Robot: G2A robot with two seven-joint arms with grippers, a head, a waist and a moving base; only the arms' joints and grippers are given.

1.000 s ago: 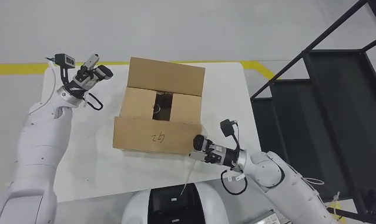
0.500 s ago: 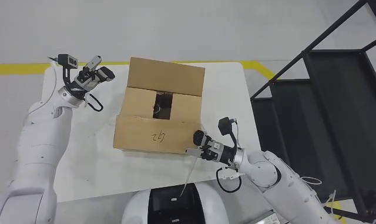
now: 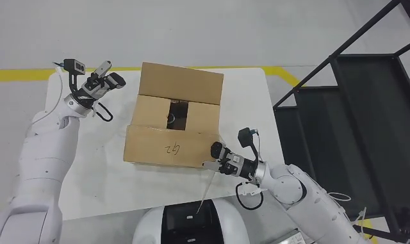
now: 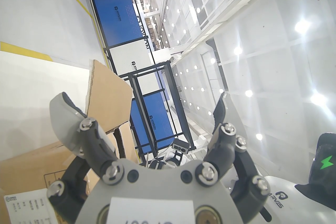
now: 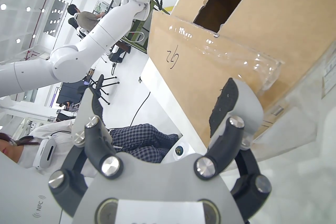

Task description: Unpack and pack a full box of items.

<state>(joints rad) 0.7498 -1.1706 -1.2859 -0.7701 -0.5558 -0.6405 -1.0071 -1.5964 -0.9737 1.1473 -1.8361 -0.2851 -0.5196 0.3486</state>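
A brown cardboard box (image 3: 173,123) stands in the middle of the white table (image 3: 102,173), its far and near flaps folded outward and the two inner flaps leaving a dark gap (image 3: 177,114) in which something dark sits. My left gripper (image 3: 114,81) is raised above the table's far left part, open and empty, left of the box (image 4: 23,156). My right gripper (image 3: 216,155) is at the box's near right corner, open, one fingertip (image 5: 228,96) close to the taped near flap (image 5: 210,59). Clear tape (image 5: 231,54) hangs loose along that flap.
A thin white strip (image 3: 205,193) hangs off the table's near edge below the right gripper. Dark metal stairs (image 3: 346,109) stand to the right of the table. A yellow floor line (image 3: 25,73) runs behind it.
The right gripper has shifted slightly left toward the box's near right corner. The left gripper has edged a little toward the box.
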